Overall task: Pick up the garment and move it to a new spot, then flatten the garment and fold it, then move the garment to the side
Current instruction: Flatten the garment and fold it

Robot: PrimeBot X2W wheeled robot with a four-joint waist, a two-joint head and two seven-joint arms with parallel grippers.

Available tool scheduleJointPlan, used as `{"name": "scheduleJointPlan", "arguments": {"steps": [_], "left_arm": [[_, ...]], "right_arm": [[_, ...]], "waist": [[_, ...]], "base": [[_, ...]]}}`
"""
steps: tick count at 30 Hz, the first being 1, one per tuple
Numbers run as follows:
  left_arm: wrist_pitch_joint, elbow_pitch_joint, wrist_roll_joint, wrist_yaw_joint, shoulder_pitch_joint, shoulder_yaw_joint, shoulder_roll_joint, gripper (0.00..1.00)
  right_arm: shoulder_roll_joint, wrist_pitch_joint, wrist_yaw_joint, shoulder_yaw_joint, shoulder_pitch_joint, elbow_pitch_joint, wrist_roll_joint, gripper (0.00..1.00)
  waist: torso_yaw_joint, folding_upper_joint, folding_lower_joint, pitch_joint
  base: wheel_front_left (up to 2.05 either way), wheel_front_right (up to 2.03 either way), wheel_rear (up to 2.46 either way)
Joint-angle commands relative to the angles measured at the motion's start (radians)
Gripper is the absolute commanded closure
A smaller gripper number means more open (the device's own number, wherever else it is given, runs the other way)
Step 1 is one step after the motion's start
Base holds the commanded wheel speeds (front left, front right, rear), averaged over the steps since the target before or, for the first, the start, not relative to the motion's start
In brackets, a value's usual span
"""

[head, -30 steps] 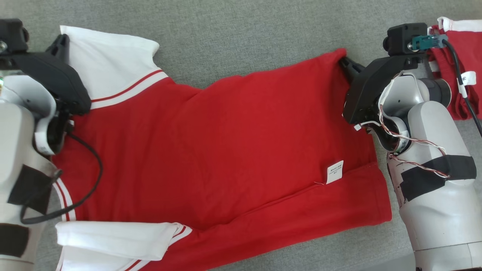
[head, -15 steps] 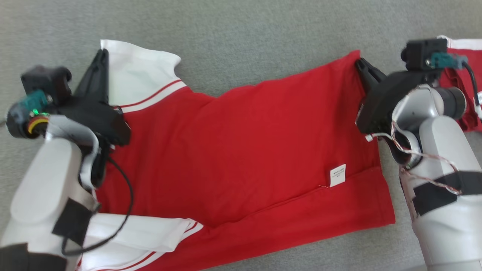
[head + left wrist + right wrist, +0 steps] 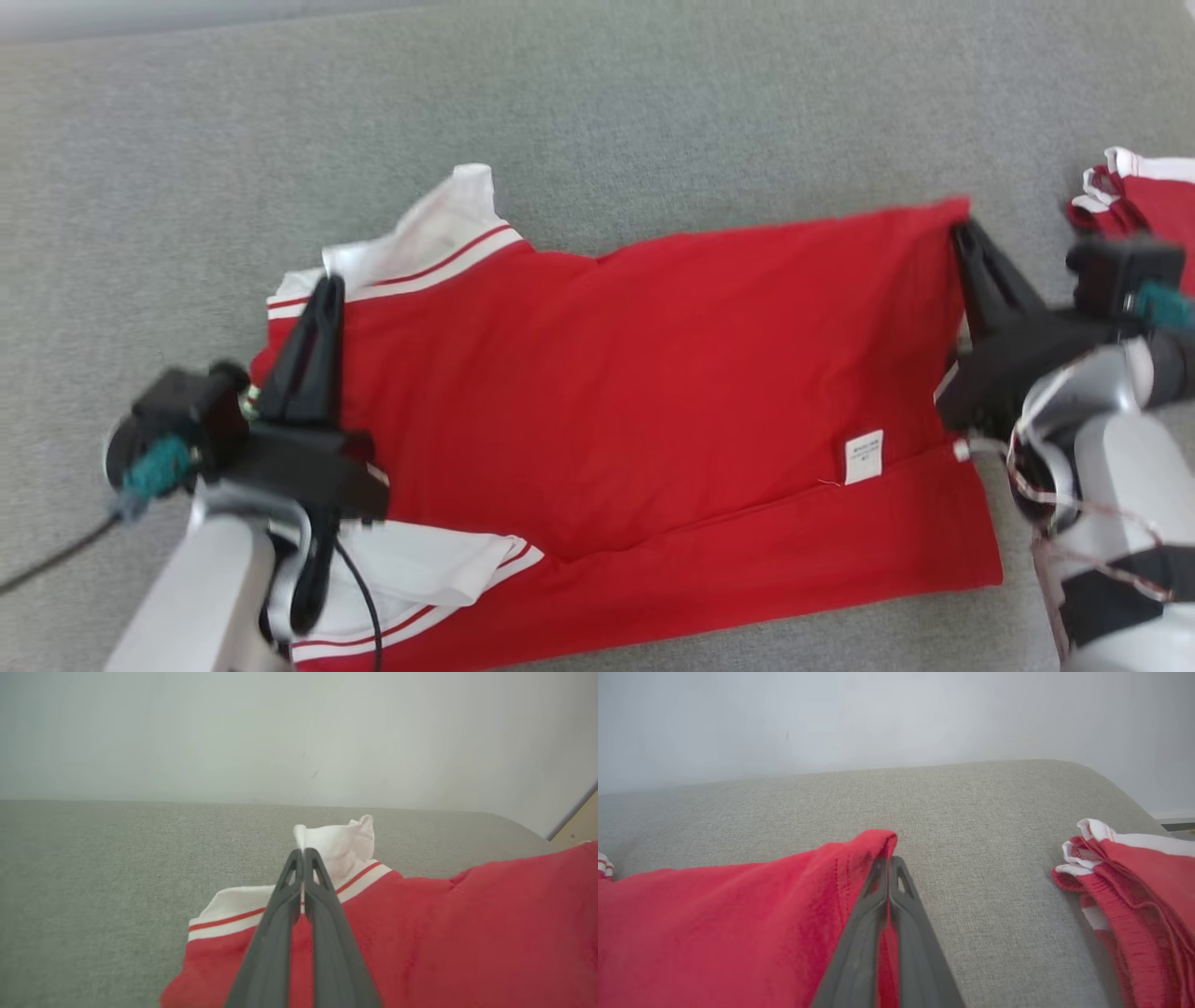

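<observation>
The garment is a red shirt with white, red-striped sleeves, spread on the grey padded surface. My left gripper is shut on the end of its far-left white sleeve, which stands up crumpled. In the left wrist view the closed fingers pinch cloth at the sleeve end of the garment. My right gripper is shut on the far-right hem corner. The right wrist view shows red cloth of the garment caught between that gripper's fingers. A white label lies near the folded-over near edge.
Another red and white garment lies bunched at the right edge, close beside my right arm; the right wrist view shows this bundle to the right. Bare grey surface stretches beyond the shirt to a pale wall.
The head view has swung, so the whole picture shifted. Both grippers stay shut on the shirt's far edge. The far white sleeve, flat before, is now bunched and raised by the left gripper.
</observation>
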Motion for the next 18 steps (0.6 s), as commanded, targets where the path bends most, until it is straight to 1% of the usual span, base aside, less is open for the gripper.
{"name": "scheduleJointPlan", "arguments": {"steps": [1, 5, 9, 13, 14, 18], "left_arm": [[-0.009, -0.033, -0.003, 0.012, 0.045, 0.007, 0.0, 1.0], [-0.016, -0.109, -0.025, 0.032, 0.139, 0.024, -0.004, 1.0], [-0.012, -0.178, -0.052, 0.042, 0.232, 0.026, -0.002, 1.0], [-0.006, -0.239, -0.087, 0.062, 0.324, 0.034, -0.017, 1.0], [-0.006, -0.239, -0.087, 0.062, 0.324, 0.034, -0.017, 1.0], [-0.004, -0.299, -0.117, 0.083, 0.402, 0.046, -0.021, 1.0]], "right_arm": [[-0.008, -0.023, -0.003, -0.007, 0.034, 0.01, -0.015, 1.0], [-0.015, -0.077, -0.003, -0.027, 0.074, 0.024, -0.038, 1.0], [-0.032, -0.129, -0.003, -0.034, 0.105, 0.034, -0.063, 1.0], [-0.052, -0.133, -0.003, -0.019, 0.142, 0.049, -0.063, 1.0], [-0.052, -0.133, -0.003, -0.019, 0.142, 0.049, -0.063, 1.0], [-0.092, -0.131, -0.003, 0.034, 0.18, 0.031, -0.036, 1.0]], "waist": [[0.015, 0.0, 0.0001, -0.019], [0.026, 0.0, 0.0001, -0.034], [0.038, 0.0, 0.0001, -0.05], [0.054, 0.0, 0.0001, -0.071], [0.054, 0.0, 0.0001, -0.071], [0.069, 0.0, 0.0001, -0.09]], "base": [[0.0, 0.0, 0.0], [0.0, 0.0, 0.0], [0.0, 0.0, 0.0], [0.0, 0.0, 0.0], [0.0, 0.0, 0.0], [0.0, 0.0, 0.0]]}}
